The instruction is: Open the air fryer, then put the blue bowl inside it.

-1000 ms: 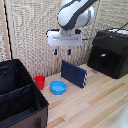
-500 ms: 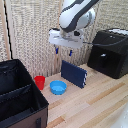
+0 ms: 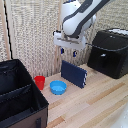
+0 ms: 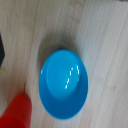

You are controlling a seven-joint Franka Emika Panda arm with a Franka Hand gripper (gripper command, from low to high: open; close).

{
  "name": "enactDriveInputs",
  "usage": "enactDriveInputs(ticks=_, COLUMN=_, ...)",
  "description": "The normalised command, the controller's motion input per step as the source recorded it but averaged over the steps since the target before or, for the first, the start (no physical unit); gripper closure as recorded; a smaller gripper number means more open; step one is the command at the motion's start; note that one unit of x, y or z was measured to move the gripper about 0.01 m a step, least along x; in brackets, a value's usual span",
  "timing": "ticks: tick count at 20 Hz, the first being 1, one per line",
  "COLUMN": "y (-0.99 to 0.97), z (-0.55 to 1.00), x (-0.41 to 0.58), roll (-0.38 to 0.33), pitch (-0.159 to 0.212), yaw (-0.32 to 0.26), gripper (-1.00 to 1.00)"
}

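Note:
The blue bowl (image 3: 58,87) sits on the wooden table between the red cup and the navy panel. In the wrist view the bowl (image 4: 64,90) fills the middle, seen from above and empty. My gripper (image 3: 68,51) hangs well above the table, above and slightly to the exterior view's right of the bowl. Its blue-tipped fingers (image 3: 62,50) are apart and hold nothing. The black air fryer (image 3: 109,52) stands at the exterior view's right. Its handle (image 3: 103,58) sticks out of the drawer front. The drawer looks pushed in.
A red cup (image 3: 39,82) stands just beside the bowl; it also shows in the wrist view (image 4: 17,112). A dark navy panel (image 3: 74,73) stands tilted behind the bowl. A big black fabric bin (image 3: 17,97) fills the exterior view's lower left.
My gripper has shifted slightly to the exterior view's right and a little lower. The bowl, cup, panel and air fryer have not moved.

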Motion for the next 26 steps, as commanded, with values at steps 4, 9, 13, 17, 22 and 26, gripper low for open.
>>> enactDriveInputs(ticks=4, y=-0.30, z=0.00, x=0.097, roll=-0.375, pitch=0.000, yaw=-0.077, gripper=-1.00)
enactDriveInputs(ticks=9, y=-0.38, z=0.00, x=0.034, roll=-0.375, pitch=-0.017, yaw=-0.011, gripper=-1.00)
enactDriveInputs(ticks=13, y=-0.50, z=0.00, x=0.001, roll=-0.363, pitch=-0.034, yaw=0.000, gripper=-1.00)
enactDriveInputs(ticks=17, y=-0.52, z=-0.05, x=0.000, roll=-0.309, pitch=-0.004, yaw=0.010, gripper=-1.00)
enactDriveInputs(ticks=22, y=-0.49, z=-0.13, x=-0.003, roll=-0.211, pitch=-0.019, yaw=0.080, gripper=-1.00)
enactDriveInputs(ticks=26, y=-0.54, z=-0.21, x=-0.014, roll=-0.132, pitch=-0.015, yaw=0.119, gripper=-1.00)
